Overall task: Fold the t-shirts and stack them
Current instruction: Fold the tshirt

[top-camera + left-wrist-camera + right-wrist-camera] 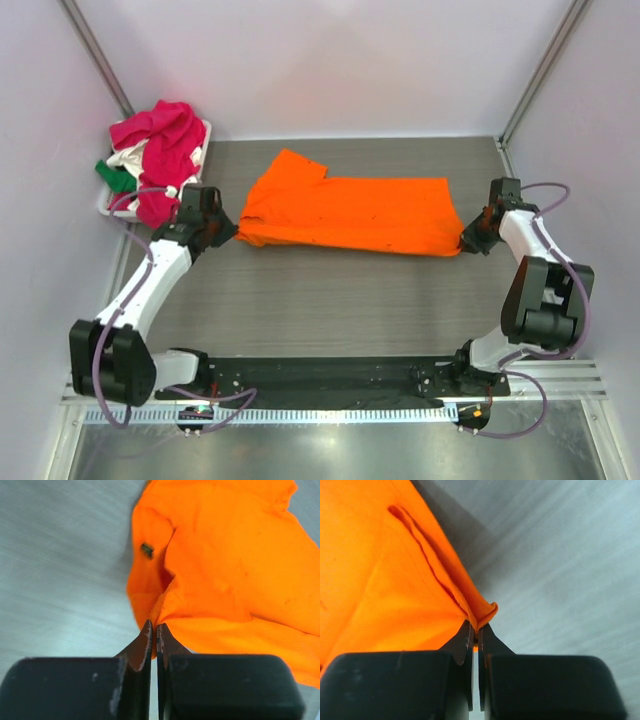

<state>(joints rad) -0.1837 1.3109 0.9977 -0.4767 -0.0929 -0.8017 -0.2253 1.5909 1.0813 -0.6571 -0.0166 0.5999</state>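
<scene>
An orange t-shirt [350, 212] is seen laid out as a long band across the middle of the grey table [330, 300] in the top view, with one sleeve pointing toward the upper left. Its left end is held by the left gripper [228, 232], whose jaws are pressed together on a bunched corner of the cloth. In the left wrist view the fabric is seen rising from between the tips at the lower centre, and a small dark mark [146, 550] is visible on it toward the upper middle. The right end of the shirt is held by the right gripper [463, 240] at the right-centre of the top view. In the right wrist view a rolled hem is seen pinched between the tips, which are drawn tight on it. The shirt does not lie fully flat but is partly lifted.

In the upper left corner of the top view a white basket [207, 132] is placed at the table's edge. A pink t-shirt [165, 140], a white t-shirt [130, 158] and a green t-shirt [115, 178] are heaped in it, with the pink one draped over its lower rim.
</scene>
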